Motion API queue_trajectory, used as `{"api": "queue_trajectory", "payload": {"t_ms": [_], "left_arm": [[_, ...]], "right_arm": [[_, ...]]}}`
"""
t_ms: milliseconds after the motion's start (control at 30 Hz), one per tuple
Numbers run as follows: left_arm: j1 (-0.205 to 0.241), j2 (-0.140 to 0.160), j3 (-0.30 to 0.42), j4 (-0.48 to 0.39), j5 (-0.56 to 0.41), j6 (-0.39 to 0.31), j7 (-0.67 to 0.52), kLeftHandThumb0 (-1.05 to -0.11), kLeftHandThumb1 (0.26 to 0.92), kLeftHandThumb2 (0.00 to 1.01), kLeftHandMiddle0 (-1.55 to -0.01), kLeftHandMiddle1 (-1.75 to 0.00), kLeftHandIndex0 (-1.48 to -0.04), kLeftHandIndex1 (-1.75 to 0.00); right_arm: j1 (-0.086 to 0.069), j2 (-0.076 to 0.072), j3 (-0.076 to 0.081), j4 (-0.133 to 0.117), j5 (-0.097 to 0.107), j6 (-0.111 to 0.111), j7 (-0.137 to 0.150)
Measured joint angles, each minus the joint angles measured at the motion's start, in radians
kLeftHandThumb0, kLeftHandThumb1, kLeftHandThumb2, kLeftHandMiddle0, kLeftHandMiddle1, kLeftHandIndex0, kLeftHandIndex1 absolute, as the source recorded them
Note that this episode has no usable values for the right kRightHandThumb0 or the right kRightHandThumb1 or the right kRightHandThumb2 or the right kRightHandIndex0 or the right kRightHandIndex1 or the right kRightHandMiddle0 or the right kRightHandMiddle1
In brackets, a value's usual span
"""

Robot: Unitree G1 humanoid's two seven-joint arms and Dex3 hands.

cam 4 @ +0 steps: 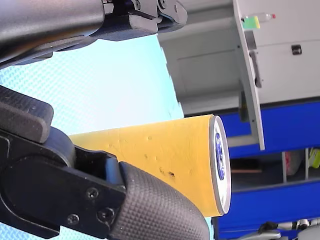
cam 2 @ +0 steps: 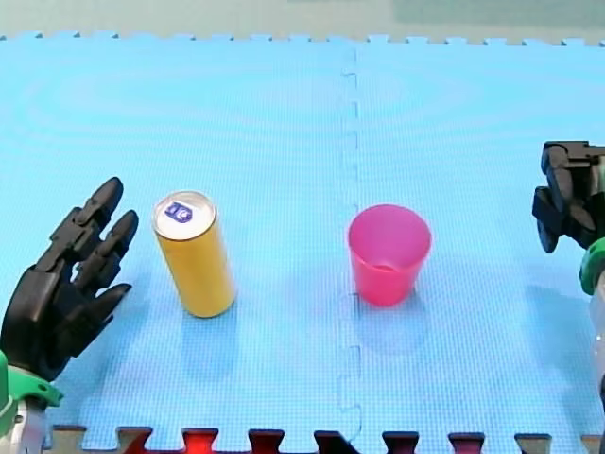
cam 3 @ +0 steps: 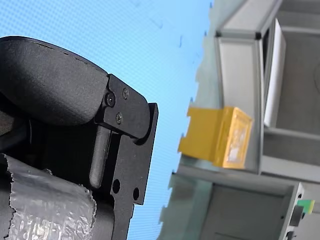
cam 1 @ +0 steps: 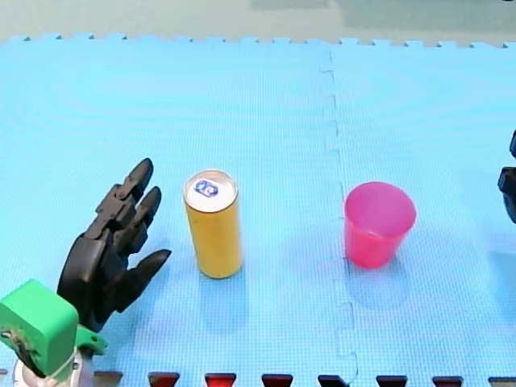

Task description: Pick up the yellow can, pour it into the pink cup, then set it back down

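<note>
A tall, slim yellow can (cam 1: pixel 214 230) stands upright on the blue mat (cam 1: pixel 266 121), its silver top with a blue mark facing up. Well apart to its right, a translucent pink cup (cam 1: pixel 377 222) stands upright, mouth up, just beside the mat's seam.

A blue foam mat (cam 1: pixel 242 97) is covering the work surface, its tiles interlocking along a toothed seam (cam 1: pixel 332 121) that is running from front to back. Dark red tabs (cam 1: pixel 219 379) are poking out along the near edge. Just past the mat's edge a yellow block (cam 3: pixel 220 136) is sitting against a grey metal frame (cam 3: pixel 239 90), with a white panel (cam 3: pixel 274 75) standing behind it. Farther off, blue cabinet fronts (cam 4: pixel 285 125) are showing beneath a grey shelf (cam 4: pixel 247 75).
</note>
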Motion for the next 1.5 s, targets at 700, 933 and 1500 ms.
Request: {"api": "queue_trajectory", "payload": {"t_ms": [700, 933, 1500], "left_arm": [[0.0, 0.007, 0.001, 0.0, 0.001, -0.022, -0.003, -1.048, 0.918, 0.0, -0.23, 0.0, -0.18, 0.0], [0.003, 0.013, 0.001, -0.011, -0.001, -0.02, -0.014, -1.048, 0.823, 0.0, -0.23, 0.0, -0.19, 0.0], [0.001, 0.006, -0.022, -0.047, 0.013, 0.094, 0.022, -0.912, 0.644, 0.0, -0.27, 0.0, -0.18, 0.0]], "right_arm": [[0.0, 0.001, -0.001, 0.0, 0.0, 0.0, 0.0], [0.0, 0.001, -0.001, 0.0, 0.0, 0.0, 0.0], [0.001, 0.002, -0.001, 0.0, 0.0, 0.0, -0.001]]}}
